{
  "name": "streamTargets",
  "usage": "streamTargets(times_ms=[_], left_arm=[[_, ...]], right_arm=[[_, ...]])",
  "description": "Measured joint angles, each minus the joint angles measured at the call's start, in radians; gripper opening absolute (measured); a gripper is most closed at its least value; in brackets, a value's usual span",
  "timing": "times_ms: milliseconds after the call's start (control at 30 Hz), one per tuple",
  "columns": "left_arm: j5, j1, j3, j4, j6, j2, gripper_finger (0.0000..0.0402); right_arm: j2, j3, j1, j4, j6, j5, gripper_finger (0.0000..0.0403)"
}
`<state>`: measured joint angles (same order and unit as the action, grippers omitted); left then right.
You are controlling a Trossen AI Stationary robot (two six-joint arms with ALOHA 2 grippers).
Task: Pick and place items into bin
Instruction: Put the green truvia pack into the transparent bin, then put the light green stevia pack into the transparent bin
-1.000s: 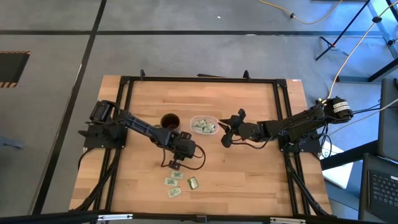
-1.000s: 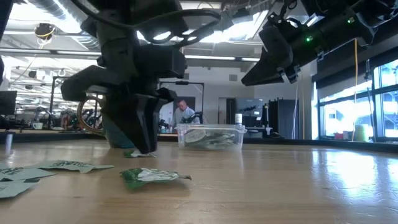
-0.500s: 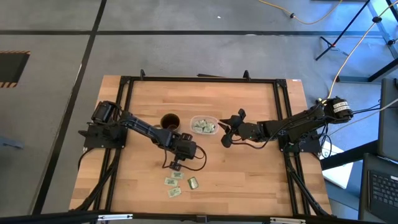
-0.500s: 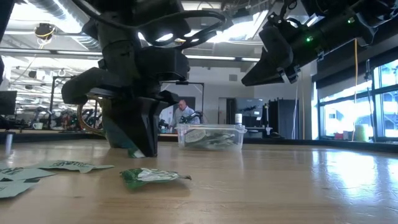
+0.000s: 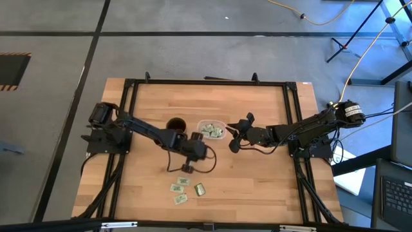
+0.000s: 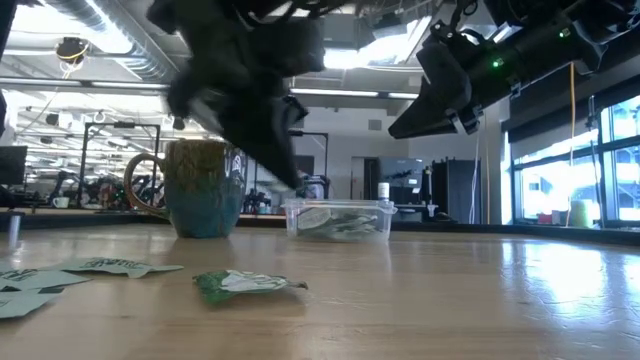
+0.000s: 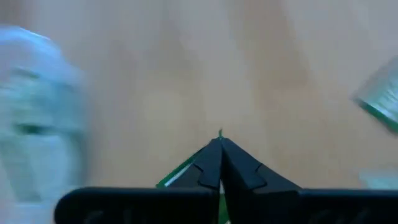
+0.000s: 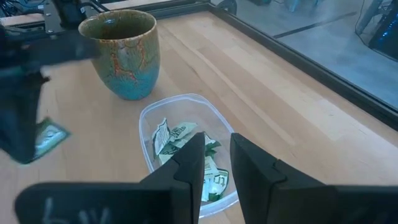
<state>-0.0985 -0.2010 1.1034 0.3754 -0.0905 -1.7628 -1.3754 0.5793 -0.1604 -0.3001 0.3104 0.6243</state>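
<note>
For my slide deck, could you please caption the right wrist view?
Right pincer hovers open above the bin of packets, mug behind, as the left pincer carries a packet over.

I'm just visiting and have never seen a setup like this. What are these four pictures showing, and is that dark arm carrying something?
Two robot arms work at a wooden table. One picture looks down from overhead, one looks across at table height, and two come from cameras on the arms' wrists. The left gripper is pinched shut on a green packet, near the clear bin that already holds packets. The right gripper waits open above that bin. A mug stands beside it; loose packets lie on the wood.
</note>
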Motion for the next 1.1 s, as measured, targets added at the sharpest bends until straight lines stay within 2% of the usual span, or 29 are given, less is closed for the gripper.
streamTargets(times_ms=[233, 633, 767, 1100], left_arm=[[-0.196, 0.085, 0.0, -0.176, -0.01, 0.012, 0.0002], [-0.119, 0.242, 0.0, -0.248, 0.006, -0.021, 0.0005], [-0.084, 0.263, 0.0, -0.253, 0.025, -0.022, 0.0007], [-0.088, 0.258, 0.0, -0.243, 0.007, -0.02, 0.0039]], right_arm=[[0.0, 0.0, 0.0, 0.022, 0.0, 0.0, 0.008], [0.0, 0.0, 0.0, 0.032, 0.0, 0.0, 0.008], [0.0, 0.0, 0.0, 0.037, 0.0, 0.0, 0.008], [0.0, 0.0, 0.0, 0.037, 0.002, 0.0, 0.008]])
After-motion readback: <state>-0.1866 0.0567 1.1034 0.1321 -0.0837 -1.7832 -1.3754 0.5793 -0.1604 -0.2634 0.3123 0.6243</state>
